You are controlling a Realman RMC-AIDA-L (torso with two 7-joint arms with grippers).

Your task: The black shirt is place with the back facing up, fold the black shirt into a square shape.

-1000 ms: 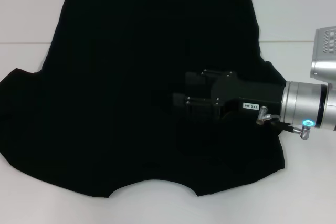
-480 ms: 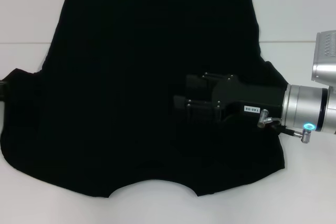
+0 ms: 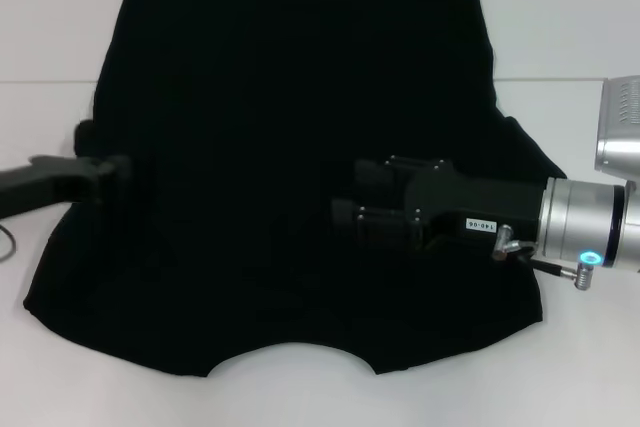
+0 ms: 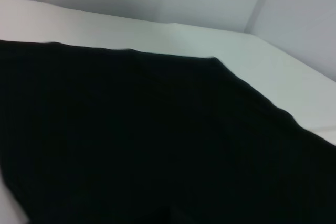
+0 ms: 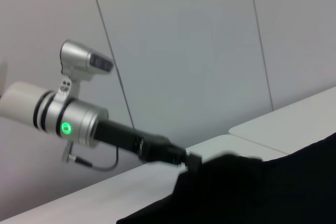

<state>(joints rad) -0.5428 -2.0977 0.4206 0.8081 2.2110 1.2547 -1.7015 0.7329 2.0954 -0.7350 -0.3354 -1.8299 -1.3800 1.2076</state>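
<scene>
Across the white table [image 3: 580, 37] the black shirt [image 3: 290, 147] lies spread, its curved neckline at the near edge and its straight hem at the far edge. On the shirt's left side the sleeve is lifted and drawn inward over the body, so the cloth there ends in a slanting edge with bare table beside it.

At that folded sleeve, the left gripper [image 3: 118, 169] reaches in from the left, its dark body level above the table and its tip meeting the cloth. From the right wrist view the same gripper [image 5: 185, 157] shows with its tip buried in a raised bunch of black fabric, so it appears to be clamped on the sleeve, though the fingers themselves merge with the dark cloth. Behind it in that view stands a pale panelled wall [image 5: 210, 51], and the arm's silver wrist carries a glowing green ring [image 5: 65, 127].

Over the shirt's right half, the right gripper [image 3: 345, 197] lies low above the cloth, pointing toward the shirt's middle; its black fingers blend into the fabric and I cannot tell whether they are parted or closed. A small white label [image 3: 480, 224] on its black housing bears printed digits too small to read surely. Its silver wrist shows a blue-lit ring [image 3: 590, 258].

The left wrist view shows black cloth, with table and pale panelled wall beyond.
</scene>
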